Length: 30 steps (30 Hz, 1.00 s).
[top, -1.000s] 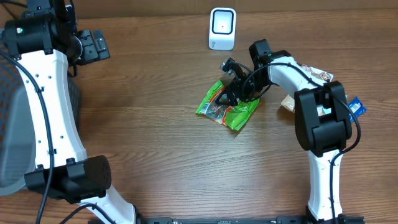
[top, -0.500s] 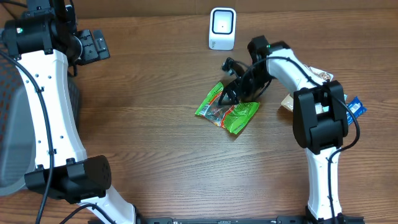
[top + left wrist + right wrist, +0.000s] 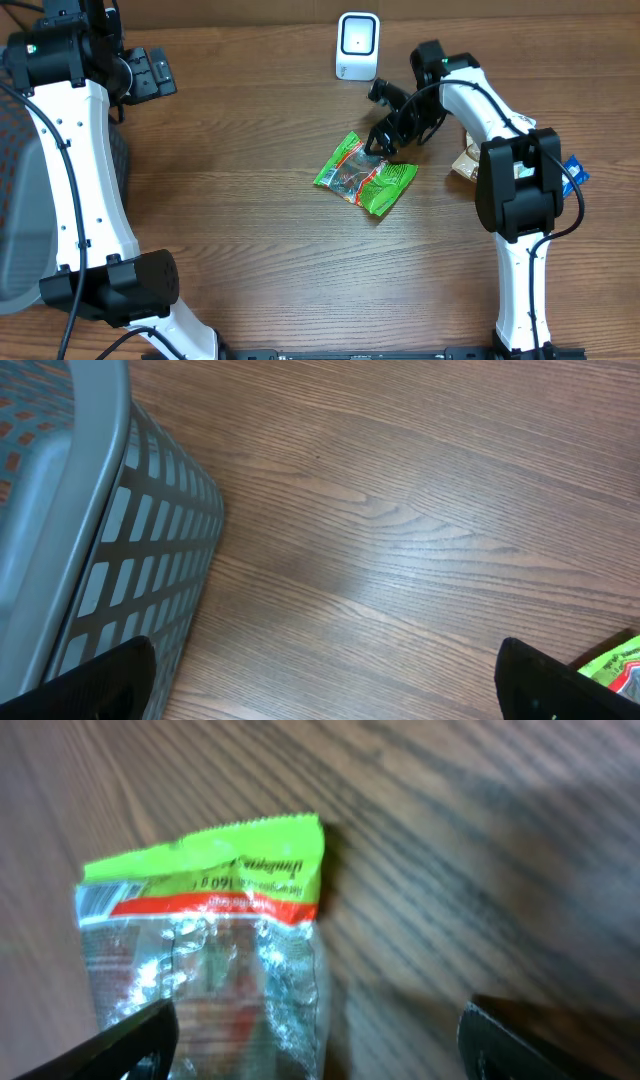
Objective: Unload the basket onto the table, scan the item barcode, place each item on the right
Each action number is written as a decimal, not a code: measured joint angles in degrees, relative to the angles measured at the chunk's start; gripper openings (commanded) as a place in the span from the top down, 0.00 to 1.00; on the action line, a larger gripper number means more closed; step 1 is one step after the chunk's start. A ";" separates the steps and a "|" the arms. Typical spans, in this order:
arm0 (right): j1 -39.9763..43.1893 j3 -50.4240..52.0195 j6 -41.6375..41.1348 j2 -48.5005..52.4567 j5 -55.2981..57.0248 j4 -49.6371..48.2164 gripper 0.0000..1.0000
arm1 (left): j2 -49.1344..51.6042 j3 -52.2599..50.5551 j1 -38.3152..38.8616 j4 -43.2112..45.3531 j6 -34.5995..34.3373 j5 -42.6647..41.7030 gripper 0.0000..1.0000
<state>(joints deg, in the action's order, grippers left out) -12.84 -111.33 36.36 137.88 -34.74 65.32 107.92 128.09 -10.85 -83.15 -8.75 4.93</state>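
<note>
The bag [image 3: 365, 175] is laid flat on the table [image 3: 250, 230]. The right hand [image 3: 330, 1035] is held wide just above it, empty. The left hand [image 3: 335, 685], also wide, is seen far from it.

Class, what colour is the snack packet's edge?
Bright green; packet clearest in right wrist view.

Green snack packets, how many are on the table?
1. The green packet lies mid-table, below the white scanner in the overhead view, beside the right claw. Other items behind the right arm are partly hidden.
</note>
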 measured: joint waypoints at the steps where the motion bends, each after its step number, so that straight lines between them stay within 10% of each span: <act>1: 0.07 0.35 0.31 -0.02 -1.05 0.20 0.08 | 0.00 0.00 0.00 0.00 0.00 0.00 0.00; 15: -3.78 5.03 4.55 0.00 -12.35 8.46 0.11 | 0.00 0.00 -0.02 0.00 0.00 0.02 0.00; 27: -8.04 14.16 -5.84 -1.11 -14.64 -4.61 0.91 | 0.00 0.00 0.00 0.00 0.00 0.02 0.00; 30: -8.24 14.82 -7.13 -0.96 -13.84 -4.63 0.96 | 0.00 0.00 -0.02 0.00 0.00 0.02 0.00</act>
<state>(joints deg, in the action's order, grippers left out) -21.08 -96.51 29.23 136.92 -48.58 60.69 107.92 128.09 -10.87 -83.15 -8.75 4.95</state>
